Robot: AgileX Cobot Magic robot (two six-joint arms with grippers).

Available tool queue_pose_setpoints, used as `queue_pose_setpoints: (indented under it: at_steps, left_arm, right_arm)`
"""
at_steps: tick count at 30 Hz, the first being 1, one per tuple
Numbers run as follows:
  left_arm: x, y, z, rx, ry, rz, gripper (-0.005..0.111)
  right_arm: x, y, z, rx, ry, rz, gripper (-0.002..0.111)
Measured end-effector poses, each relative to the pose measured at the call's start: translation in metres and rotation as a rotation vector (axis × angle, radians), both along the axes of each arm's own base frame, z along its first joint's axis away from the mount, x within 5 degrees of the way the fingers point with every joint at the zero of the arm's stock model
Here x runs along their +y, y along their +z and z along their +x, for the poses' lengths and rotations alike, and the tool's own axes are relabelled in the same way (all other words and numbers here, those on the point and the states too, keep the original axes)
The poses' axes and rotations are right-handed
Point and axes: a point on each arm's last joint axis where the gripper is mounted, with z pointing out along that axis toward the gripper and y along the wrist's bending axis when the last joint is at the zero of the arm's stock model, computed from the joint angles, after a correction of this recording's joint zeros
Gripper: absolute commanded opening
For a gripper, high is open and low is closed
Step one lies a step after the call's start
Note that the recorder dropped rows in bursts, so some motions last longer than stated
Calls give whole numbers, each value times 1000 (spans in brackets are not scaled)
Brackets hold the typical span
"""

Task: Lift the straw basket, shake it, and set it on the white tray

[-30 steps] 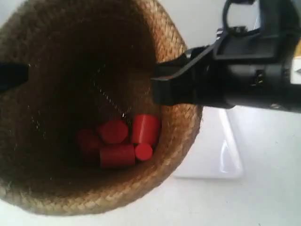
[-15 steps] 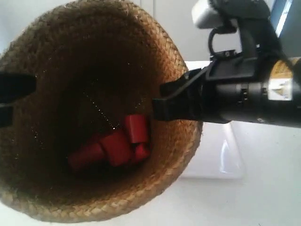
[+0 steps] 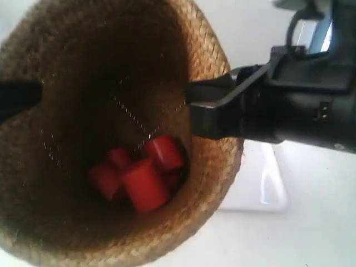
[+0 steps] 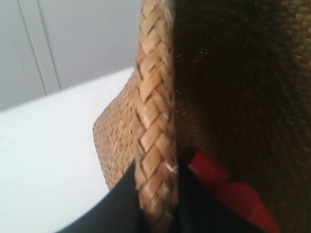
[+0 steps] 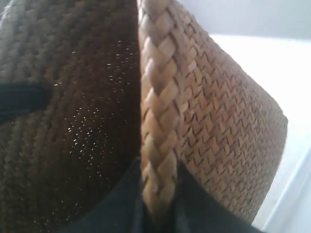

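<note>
The straw basket [image 3: 214, 67] fills most of the exterior view, its mouth turned toward the camera. It is brown and tightly woven, with a thick braided rim and walls that narrow toward a dark bottom. There a small heap of red cylinders [image 3: 143, 181] lies touching one another, a little to the right of centre.

The left gripper [image 4: 158, 208] is closed on the rim, with one black finger against the outer wall and the other inside, the braid pinched between them. The right gripper [image 5: 158, 208] clamps the rim in the same way, one finger on each face. In the exterior view, the arm at the exterior view's right [image 3: 300, 105] reaches in to the rim on the right. A black finger [image 3: 16, 97] shows at the rim on the far left.

The basket seems to be held up clear of the table [image 3: 317, 222], though its base is hidden. The white tray [image 3: 261, 186], glossy with a rounded corner, lies flat on the table to the right, partly hidden behind the basket's wall.
</note>
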Motion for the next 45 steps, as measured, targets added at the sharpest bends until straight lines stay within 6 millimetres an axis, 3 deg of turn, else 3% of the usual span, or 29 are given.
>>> queue_pose_setpoints:
  at_steps: [3, 5, 7, 11, 14, 18, 21, 23, 25, 27, 30, 32, 35, 38, 41, 43, 45]
  left_arm:
    - [-2, -7, 10, -54, 21, -2, 0]
    - [-5, -16, 17, 10, 31, 9, 0]
    - [-7, -23, 17, 109, 25, 38, 0]
    - [0, 2, 0, 27, 1, 25, 0]
    - [1, 9, 7, -108, 26, 11, 0]
    - [-4, -13, 28, 69, 74, 18, 0]
    - [0, -6, 17, 119, 65, 33, 0]
    - [4, 6, 10, 33, 59, 30, 0]
    - [6, 10, 14, -44, 81, 11, 0]
    - [3, 2, 28, -36, 109, 8, 0]
    - [0, -14, 36, 115, 131, 20, 0]
    - [0, -7, 25, 142, 106, 27, 0]
    - [4, 8, 14, 43, 83, -3, 0]
    - [3, 3, 26, 3, 121, -43, 0]
    - [0, -15, 34, 157, 140, -17, 0]
    - [0, -11, 23, 193, 118, -12, 0]
    - [2, 1, 14, 135, 95, -35, 0]
  right_arm:
    - [2, -4, 13, -67, -10, -49, 0]
    - [6, -20, 27, 25, -40, -99, 0]
    - [9, -29, 29, 125, -43, -125, 0]
    - [9, -3, 7, 29, 18, -33, 0]
    - [8, 3, 17, -88, -5, -5, 0]
    - [10, -24, 39, 85, -79, -43, 0]
    - [12, -15, 23, 116, -39, -39, 0]
    - [9, 1, 11, 2, 9, -21, 0]
    - [7, 7, 12, -111, 16, -22, 0]
    - [7, -4, 27, -117, -21, -58, 0]
    - [8, -25, 37, 55, -59, -89, 0]
    - [8, -22, 26, 94, -39, -92, 0]
    - [5, -3, 10, -43, 11, -61, 0]
    - [3, -12, 24, -106, -23, -75, 0]
    - [5, -34, 35, 68, -72, -84, 0]
    - [5, -31, 24, 105, -48, -90, 0]
    - [3, -16, 10, 22, -2, -65, 0]
